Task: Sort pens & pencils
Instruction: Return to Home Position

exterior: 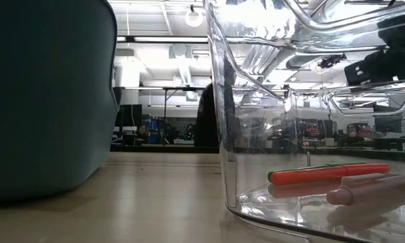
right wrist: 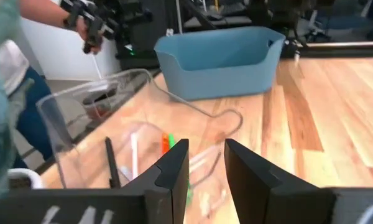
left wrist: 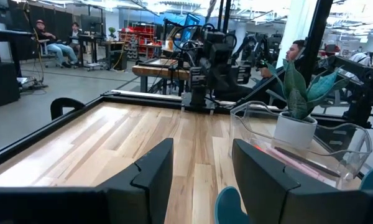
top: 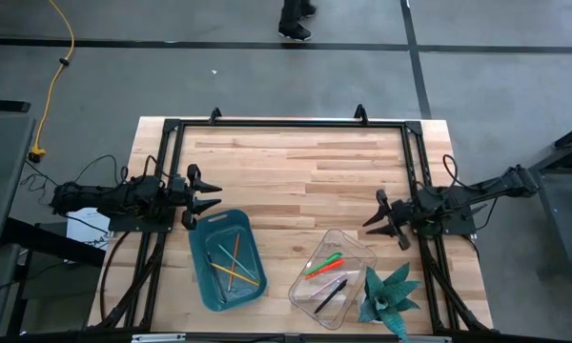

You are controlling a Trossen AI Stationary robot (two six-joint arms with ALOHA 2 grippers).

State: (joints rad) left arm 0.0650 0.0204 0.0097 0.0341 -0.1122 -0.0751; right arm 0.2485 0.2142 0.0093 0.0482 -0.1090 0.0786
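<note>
Since pens (top: 326,272) sit in the clear bin (top: 351,242) and pencils (top: 234,263) in the teal bin (top: 201,278), left jaws and right jaws, open and empty, should pull back slowly.

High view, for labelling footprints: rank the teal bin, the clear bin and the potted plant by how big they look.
1. Teal bin and clear bin: near alike, so unranked.
2. Potted plant: smallest.
</note>
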